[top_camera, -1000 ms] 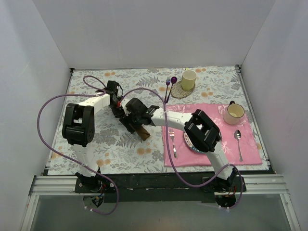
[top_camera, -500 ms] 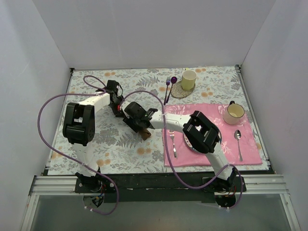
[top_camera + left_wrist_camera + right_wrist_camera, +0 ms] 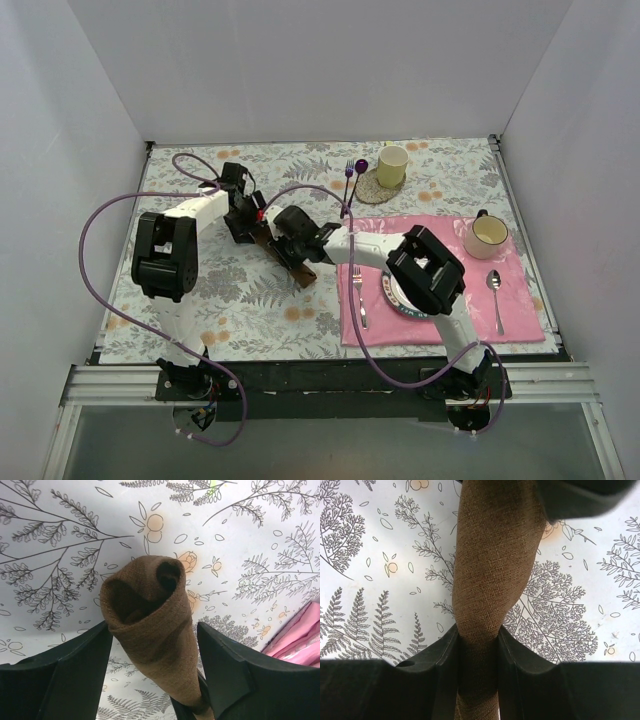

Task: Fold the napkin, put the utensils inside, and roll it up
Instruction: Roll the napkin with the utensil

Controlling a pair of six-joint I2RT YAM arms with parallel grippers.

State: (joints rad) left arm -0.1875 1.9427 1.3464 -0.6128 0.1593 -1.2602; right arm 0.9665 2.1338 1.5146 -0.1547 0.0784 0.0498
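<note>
The dark brown napkin (image 3: 293, 259) is a tight roll, lying on the floral tablecloth. My right gripper (image 3: 477, 635) is shut on its narrow part; the roll (image 3: 490, 555) runs away from the fingers. In the top view my right gripper (image 3: 296, 248) sits left of the pink mat. My left gripper (image 3: 152, 630) is open, its fingers either side of the roll's open end (image 3: 145, 605), with a gap at the right finger. In the top view it (image 3: 250, 220) is at the roll's far left end. What lies inside the roll is hidden.
A purple fork and spoon (image 3: 351, 178) lie by a yellow cup on a coaster (image 3: 390, 166). The pink placemat (image 3: 520, 315) holds a plate, a silver fork (image 3: 358, 296), a spoon (image 3: 495, 290) and a mug (image 3: 487, 236). Purple cables loop over the left side.
My right gripper has moved slightly right and closed on the roll. My left gripper has opened and stays at the roll's end.
</note>
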